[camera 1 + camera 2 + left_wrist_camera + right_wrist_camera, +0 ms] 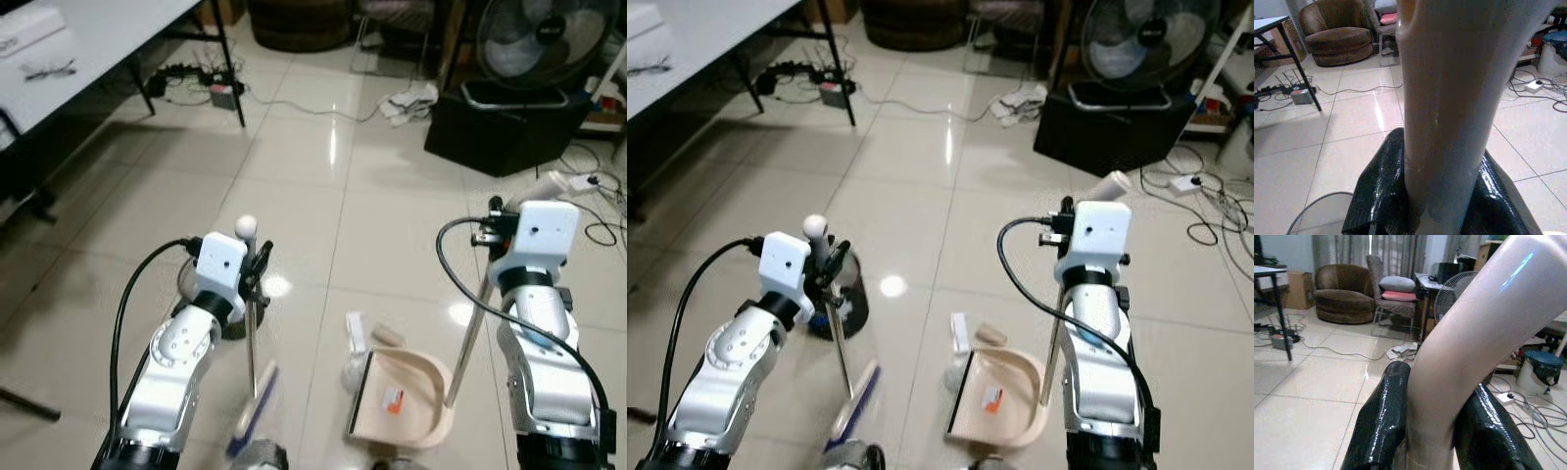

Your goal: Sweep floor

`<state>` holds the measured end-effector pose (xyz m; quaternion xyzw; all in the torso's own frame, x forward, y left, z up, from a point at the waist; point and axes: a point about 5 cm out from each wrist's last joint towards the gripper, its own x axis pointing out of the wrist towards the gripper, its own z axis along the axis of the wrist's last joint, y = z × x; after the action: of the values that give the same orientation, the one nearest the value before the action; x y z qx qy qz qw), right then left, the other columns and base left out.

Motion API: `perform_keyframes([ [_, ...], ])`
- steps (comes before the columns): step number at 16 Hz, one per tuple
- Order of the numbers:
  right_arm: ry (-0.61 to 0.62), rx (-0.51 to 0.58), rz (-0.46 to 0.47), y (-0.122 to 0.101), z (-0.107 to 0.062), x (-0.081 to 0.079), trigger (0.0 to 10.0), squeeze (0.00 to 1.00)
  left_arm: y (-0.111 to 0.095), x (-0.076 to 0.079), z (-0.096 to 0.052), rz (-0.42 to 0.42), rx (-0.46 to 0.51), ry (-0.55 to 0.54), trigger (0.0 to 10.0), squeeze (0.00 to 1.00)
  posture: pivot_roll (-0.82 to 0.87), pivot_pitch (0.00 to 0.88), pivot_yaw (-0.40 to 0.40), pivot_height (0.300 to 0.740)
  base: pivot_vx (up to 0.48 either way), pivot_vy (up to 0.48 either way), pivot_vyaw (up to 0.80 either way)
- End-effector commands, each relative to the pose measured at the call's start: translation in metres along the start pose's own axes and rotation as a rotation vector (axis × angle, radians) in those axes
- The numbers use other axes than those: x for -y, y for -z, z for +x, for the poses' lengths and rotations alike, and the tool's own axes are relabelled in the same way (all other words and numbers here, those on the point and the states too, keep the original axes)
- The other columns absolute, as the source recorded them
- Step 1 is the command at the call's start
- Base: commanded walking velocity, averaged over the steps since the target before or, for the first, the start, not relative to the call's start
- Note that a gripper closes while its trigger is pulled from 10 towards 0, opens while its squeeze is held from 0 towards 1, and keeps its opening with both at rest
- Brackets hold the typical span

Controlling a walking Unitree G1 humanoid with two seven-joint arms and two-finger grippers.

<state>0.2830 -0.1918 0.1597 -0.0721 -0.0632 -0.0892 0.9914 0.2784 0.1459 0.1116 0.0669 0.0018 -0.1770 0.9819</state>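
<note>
Left gripper [257, 262] clamped on broom handle [251, 333]; right gripper [1064, 223] clenching dustpan handle [1055, 338], pan [416, 392] at five o'clock, orange label [392, 397] unreadable.

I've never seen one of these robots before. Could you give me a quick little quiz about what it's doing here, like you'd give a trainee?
1. True or false: the left gripper is clamped on the broom handle.
2. What does the right gripper hold? A) a cable B) the dustpan handle C) a fan
3. Fill in: the small orange scrap lies inside the ____.

Key
1. True. The wrist view shows black fingers on either side of the pale handle.
2. B. The long rod runs down to the beige dustpan on the tiled floor.
3. Dustpan. More litter lies on the tiles just beyond it.
</note>
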Motion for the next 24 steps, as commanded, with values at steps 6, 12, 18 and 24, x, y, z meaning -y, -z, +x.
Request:
perform_keyframes([
  [6,-0.014,0.058,0.017,-0.011,0.001,-0.001,10.0,0.0,-0.005,-0.004,0.004,0.017,0.005,-0.016,10.0,0.0,-0.02,0.049,0.056,0.74,-0.097,0.0,0.0],
  [12,-0.006,0.049,0.018,-0.008,0.0,0.0,10.0,0.0,-0.009,-0.001,0.008,0.046,0.017,-0.006,10.0,0.0,-0.03,0.052,0.064,0.74,0.0,-0.277,0.0],
  [18,0.001,0.041,0.019,-0.007,-0.001,0.001,10.0,0.0,-0.009,0.001,0.011,-0.008,0.013,0.009,10.0,0.0,-0.03,0.054,0.066,0.74,0.0,-0.4,0.0],
  [24,0.021,0.019,0.044,-0.003,-0.002,0.002,10.0,0.0,-0.015,-0.003,0.014,-0.001,0.041,-0.04,10.0,0.0,-0.03,0.057,0.07,0.74,0.0,0.214,0.0],
])
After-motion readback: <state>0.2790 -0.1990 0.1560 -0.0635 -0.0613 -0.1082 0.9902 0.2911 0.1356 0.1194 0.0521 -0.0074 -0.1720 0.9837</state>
